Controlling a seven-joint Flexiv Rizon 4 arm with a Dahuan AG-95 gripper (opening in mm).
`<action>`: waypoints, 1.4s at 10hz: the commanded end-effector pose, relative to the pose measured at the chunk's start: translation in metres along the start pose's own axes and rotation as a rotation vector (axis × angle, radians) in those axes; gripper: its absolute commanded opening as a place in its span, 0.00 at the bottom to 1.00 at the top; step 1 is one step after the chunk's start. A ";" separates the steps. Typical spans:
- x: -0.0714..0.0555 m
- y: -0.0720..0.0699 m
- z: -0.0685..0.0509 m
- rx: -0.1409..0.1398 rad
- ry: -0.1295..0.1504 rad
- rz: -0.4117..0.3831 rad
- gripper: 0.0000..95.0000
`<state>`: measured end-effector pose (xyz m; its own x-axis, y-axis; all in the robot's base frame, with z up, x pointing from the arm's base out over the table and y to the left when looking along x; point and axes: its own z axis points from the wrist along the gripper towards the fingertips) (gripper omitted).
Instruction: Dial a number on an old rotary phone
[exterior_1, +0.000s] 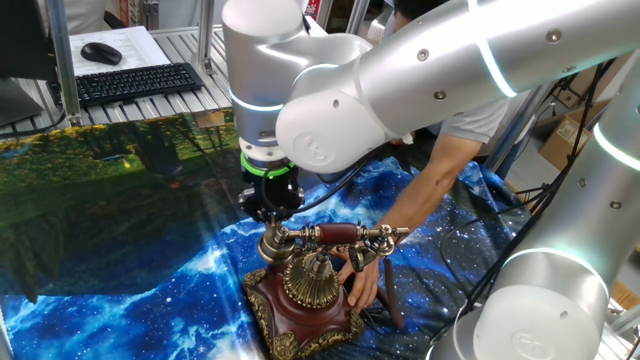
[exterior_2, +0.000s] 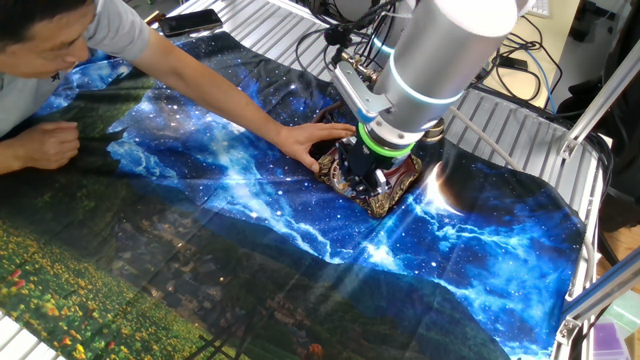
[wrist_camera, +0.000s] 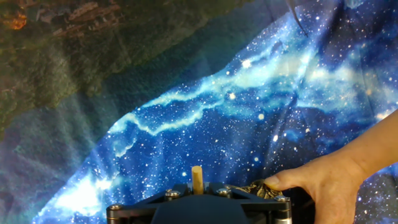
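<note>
The old rotary phone (exterior_1: 300, 310) stands on the starry blue cloth, with a red-brown base and brass trim. Its brass dial dome (exterior_1: 312, 282) sits under the handset (exterior_1: 335, 236), which rests across the top. My gripper (exterior_1: 270, 203) hangs just above the handset's left end. In the other fixed view it (exterior_2: 365, 170) covers most of the phone (exterior_2: 392, 190). In the hand view the gripper (wrist_camera: 196, 188) is shut on a short tan wooden stick (wrist_camera: 196, 178) that pokes out past it. Only a bit of the phone's brass trim (wrist_camera: 256, 186) shows there.
A person's hand (exterior_1: 362, 278) grips the phone's right side; it also shows in the other fixed view (exterior_2: 322, 140) and the hand view (wrist_camera: 326, 180). The person's forearm (exterior_1: 440, 170) reaches in from the back right. A keyboard (exterior_1: 135, 82) and a mouse (exterior_1: 100, 52) lie at the back left.
</note>
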<state>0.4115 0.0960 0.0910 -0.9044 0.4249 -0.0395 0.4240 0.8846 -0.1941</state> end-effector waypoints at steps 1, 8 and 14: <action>0.001 0.003 0.001 0.005 -0.005 0.001 0.00; -0.002 0.008 0.003 0.042 -0.046 0.004 0.00; -0.004 0.012 0.005 0.062 -0.063 0.015 0.00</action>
<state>0.4197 0.1007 0.0850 -0.9004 0.4213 -0.1086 0.4348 0.8619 -0.2611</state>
